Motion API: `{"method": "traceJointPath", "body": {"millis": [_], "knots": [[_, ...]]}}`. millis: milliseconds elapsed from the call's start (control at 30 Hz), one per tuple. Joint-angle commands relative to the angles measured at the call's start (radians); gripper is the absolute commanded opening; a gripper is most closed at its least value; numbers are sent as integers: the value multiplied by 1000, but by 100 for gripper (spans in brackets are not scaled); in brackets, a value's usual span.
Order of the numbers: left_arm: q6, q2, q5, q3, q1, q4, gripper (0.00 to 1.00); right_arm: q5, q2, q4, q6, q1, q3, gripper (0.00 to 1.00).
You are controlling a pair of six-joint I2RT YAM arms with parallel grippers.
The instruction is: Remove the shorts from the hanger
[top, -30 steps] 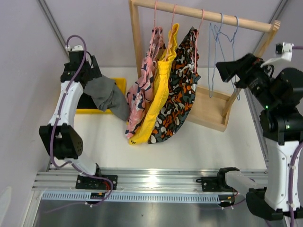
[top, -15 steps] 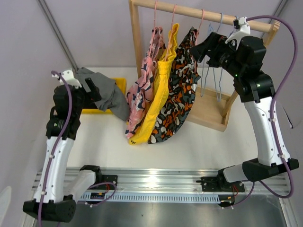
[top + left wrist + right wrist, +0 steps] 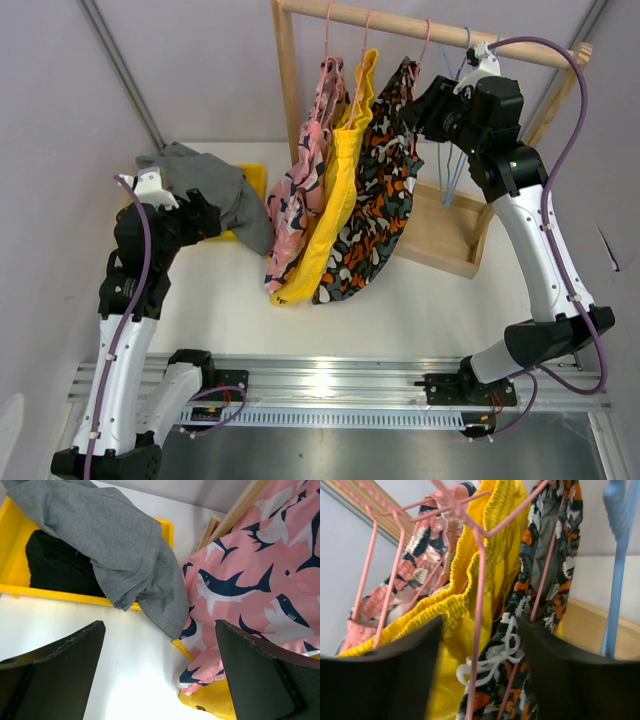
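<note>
Three shorts hang on pink hangers from the wooden rack (image 3: 286, 90): pink shark-print (image 3: 300, 180) (image 3: 250, 575), yellow (image 3: 340, 190) (image 3: 470, 570) and orange camouflage (image 3: 375, 210) (image 3: 525, 587). My right gripper (image 3: 412, 108) (image 3: 481, 622) is up at the hanger tops, its jaws half apart. Between them are the camouflage waistband with its white drawstring (image 3: 505, 645), a pink hanger wire (image 3: 479, 605) and some yellow fabric. Grey shorts (image 3: 215, 190) (image 3: 115, 545) drape over the yellow bin (image 3: 255, 178) (image 3: 50, 591), with black shorts (image 3: 60, 565) inside. My left gripper (image 3: 205, 215) (image 3: 160, 630) is open and empty over the table, near the bin.
Empty blue hangers (image 3: 450, 170) (image 3: 617, 580) hang right of the camouflage shorts, close behind my right wrist. The rack's wooden base (image 3: 440, 235) lies under them. Grey walls close in on both sides, and the rail with the arm bases runs along the near edge.
My right arm swung in from the right to the hanger tops and its jaws narrowed around the camouflage waistband. My left arm drew back from the bin, leaving the grey shorts draped there.
</note>
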Motion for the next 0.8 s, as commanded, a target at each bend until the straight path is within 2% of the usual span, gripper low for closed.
{"method": "traceJointPath", "body": {"millis": [0,33,67,100,167,200,233,267,433,467,533,567,667,767], "knots": [[-25,-13,68,0,-9,31,98,13,11,49,2,8,6,47],[-25,-16,82,3,-13,31,98,15,11,48,1,8,8,39],[-25,-20,88,17,-30,32,98,18,13,46,1,8,11,23],[-23,-20,93,26,-44,25,98,24,14,45,-1,10,12,16],[-20,-17,88,56,-88,17,99,30,14,43,-2,10,17,11],[-16,-15,72,96,-159,3,99,35,16,42,-4,8,20,3],[-14,-12,53,112,-197,-3,99,38,17,39,-4,8,25,0],[-14,-3,35,125,-284,-6,99,38,17,34,-5,8,34,0],[7,55,-16,234,-529,46,99,46,1,35,11,13,92,0],[16,74,-16,247,-614,58,99,55,-3,32,13,16,126,0],[58,135,-22,289,-709,93,99,72,-12,17,22,30,160,0],[96,158,-39,316,-815,109,99,88,-22,11,25,34,187,0],[141,275,-67,389,-994,156,99,124,-50,-14,45,62,213,0],[136,388,-25,422,-1078,228,99,187,-72,-43,77,97,213,0]]}}
